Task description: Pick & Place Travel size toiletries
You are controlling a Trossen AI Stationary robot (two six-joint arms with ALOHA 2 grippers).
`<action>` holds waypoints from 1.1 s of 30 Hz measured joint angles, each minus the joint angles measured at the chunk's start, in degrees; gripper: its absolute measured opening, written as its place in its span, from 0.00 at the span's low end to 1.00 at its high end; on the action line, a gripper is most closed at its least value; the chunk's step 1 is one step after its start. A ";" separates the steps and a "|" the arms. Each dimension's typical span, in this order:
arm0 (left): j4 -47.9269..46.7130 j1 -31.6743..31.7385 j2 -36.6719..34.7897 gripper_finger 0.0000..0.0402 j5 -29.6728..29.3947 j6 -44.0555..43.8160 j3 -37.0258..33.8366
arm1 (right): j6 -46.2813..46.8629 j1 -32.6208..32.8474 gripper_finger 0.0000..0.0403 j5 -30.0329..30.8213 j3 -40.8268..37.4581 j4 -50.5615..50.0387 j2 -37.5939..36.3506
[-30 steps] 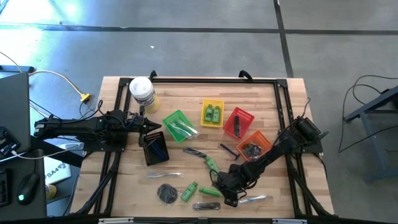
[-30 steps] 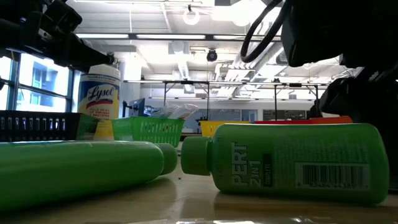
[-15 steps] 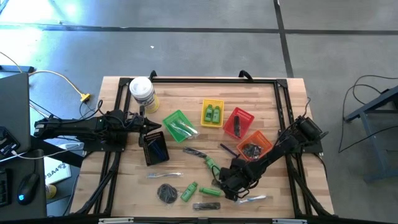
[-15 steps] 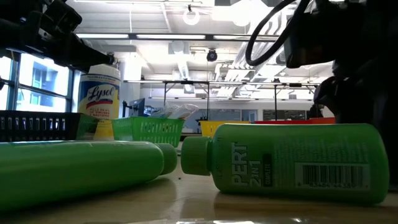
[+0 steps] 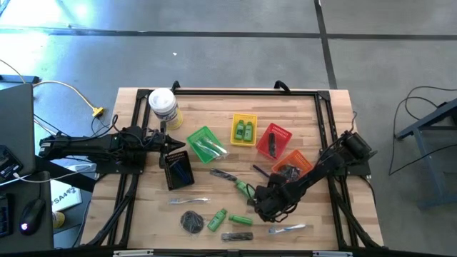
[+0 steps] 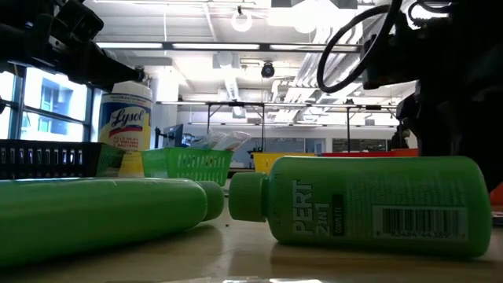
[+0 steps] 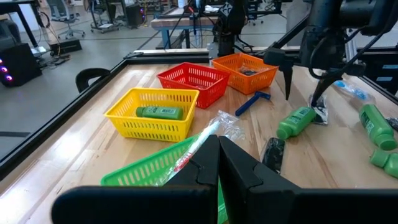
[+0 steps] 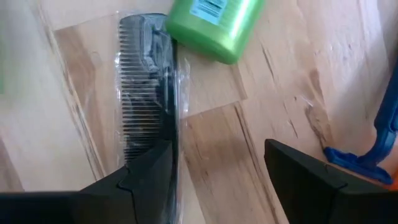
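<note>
The travel size toiletries lie loose on the near half of the table: green bottles [image 5: 243, 188] [image 5: 216, 220], a dark disc [image 5: 191, 223] and clear-wrapped pieces [image 5: 187, 202]. A black comb in a clear wrap [image 8: 149, 93] lies beside the green bottle [image 8: 211, 25]. My right gripper [image 5: 265, 208] is open and points steeply down over this comb. One finger [image 8: 143, 180] stands over the comb's end, the other over bare wood. I cannot tell whether either touches. My left gripper [image 5: 178, 146] waits shut at the table's left, just short of the green basket [image 7: 143, 174].
Yellow [image 5: 244, 130], red [image 5: 274, 140] and orange [image 5: 290, 168] baskets stand beyond my right gripper, and a black one [image 5: 177, 170] at the left. A blue razor [image 8: 367, 155] lies close by. A white-lidded jar [image 5: 163, 106] stands at the far left. A black frame [image 5: 325, 121] rims the table.
My right gripper has drawn back a little from the table's near edge toward the orange basket and has tipped to point more steeply down. Its fingers have stayed open. Nothing on the table has moved.
</note>
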 joint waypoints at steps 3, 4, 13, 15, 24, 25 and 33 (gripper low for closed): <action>-0.06 -0.02 -0.01 0.00 0.00 0.01 0.00 | -2.69 0.00 0.61 -1.81 -0.26 1.12 -1.64; -0.13 -0.02 0.00 0.00 0.00 0.02 0.00 | -3.31 -0.01 0.61 -2.23 -0.28 1.31 -2.34; -0.24 -0.02 -0.01 0.00 0.00 0.04 0.00 | -3.89 -0.48 0.61 -9.25 0.05 2.93 -4.68; -0.24 -0.02 -0.01 0.00 0.00 0.04 0.00 | -4.44 -0.50 0.61 -9.82 0.05 2.83 -3.97; -0.68 -0.02 -0.02 0.00 0.00 0.58 0.00 | -5.31 -0.04 0.61 -12.70 0.38 8.01 1.11; -0.69 -0.02 0.00 0.00 0.00 0.59 0.00 | -5.32 0.20 0.61 -12.49 0.42 7.92 1.61; -0.72 -0.02 0.11 0.00 -0.02 0.70 0.00 | -5.18 0.74 0.61 -9.08 0.87 5.49 4.12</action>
